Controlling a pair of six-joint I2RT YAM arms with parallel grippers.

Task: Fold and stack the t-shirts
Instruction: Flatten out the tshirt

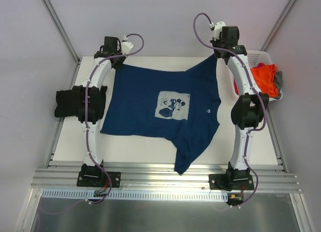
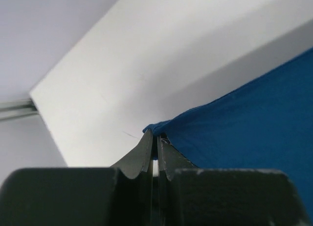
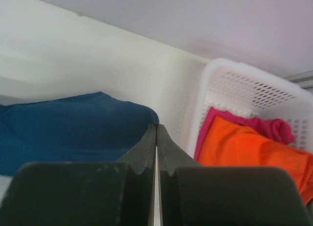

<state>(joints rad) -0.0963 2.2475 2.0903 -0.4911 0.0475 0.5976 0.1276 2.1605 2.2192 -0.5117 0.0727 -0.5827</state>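
left gripper [image 2: 155, 137]: clenched on one corner of the navy t-shirt [image 1: 145, 104]; in the left wrist view the blue cloth is pinched right at the tips, near the middle of the frame.
right gripper [image 3: 156, 129]: clenched too; the blue cloth meets its tips, and in the top view the shirt rises up to it at the upper right, so i judge that it grasps the other far corner.
navy t-shirt: lies in the centre of the top view on the white table [image 1: 135, 150], with the pale print [image 1: 173, 105] facing up; one part trails over the near table edge at the lower middle.
other shirts: the orange t-shirt [image 3: 254, 155] and the pink t-shirt [image 3: 274, 128] are inside the white basket [image 3: 234, 84], at the right of the right wrist view.
step in hand: probably spreading the shirt flat before the first fold.
how to do it well: pull both corners evenly and low, so that the far edge becomes straight; bring the wrinkled right side and the trailing part fully onto the table before letting go.
risk: an uneven pull can turn the print off centre, and such a thin pinch can slip.
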